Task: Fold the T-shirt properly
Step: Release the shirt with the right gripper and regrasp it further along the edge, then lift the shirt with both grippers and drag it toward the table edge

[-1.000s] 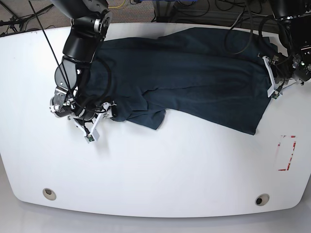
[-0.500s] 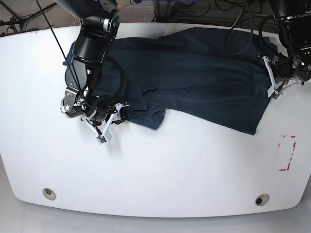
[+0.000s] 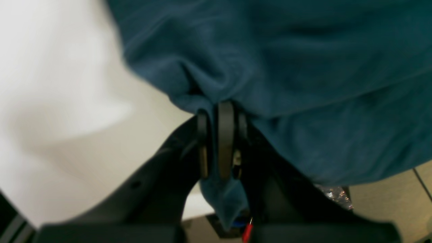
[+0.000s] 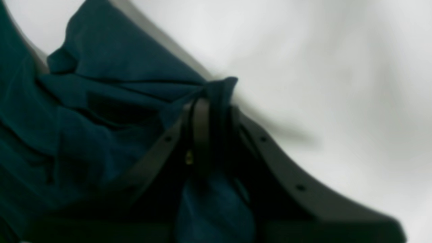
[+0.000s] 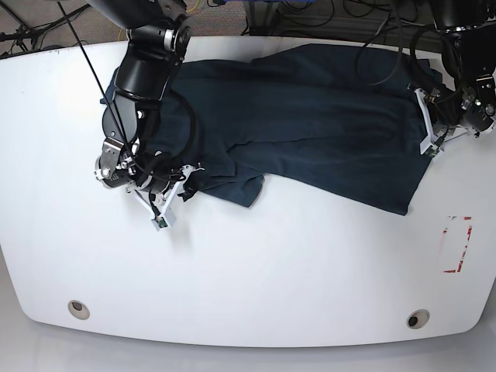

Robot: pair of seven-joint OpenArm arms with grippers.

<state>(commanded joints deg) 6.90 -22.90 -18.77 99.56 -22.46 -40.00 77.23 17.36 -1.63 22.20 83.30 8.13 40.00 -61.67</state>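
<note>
left wrist view: left gripper was clamped on a bunched edge of the t-shirt; the thin pinch risked slipping under pull.
right wrist view: right gripper was closed on a gathered fold; dragging it risked new creases.
base view: the shirt lay rumpled across the table, 1 corner per arm; uneven tension risked a skewed fold.

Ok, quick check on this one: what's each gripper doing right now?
Left gripper: shut on the T-shirt, cloth pinched at its edge.
Right gripper: shut on the T-shirt, a bunched fold clamped between its fingers.
</note>
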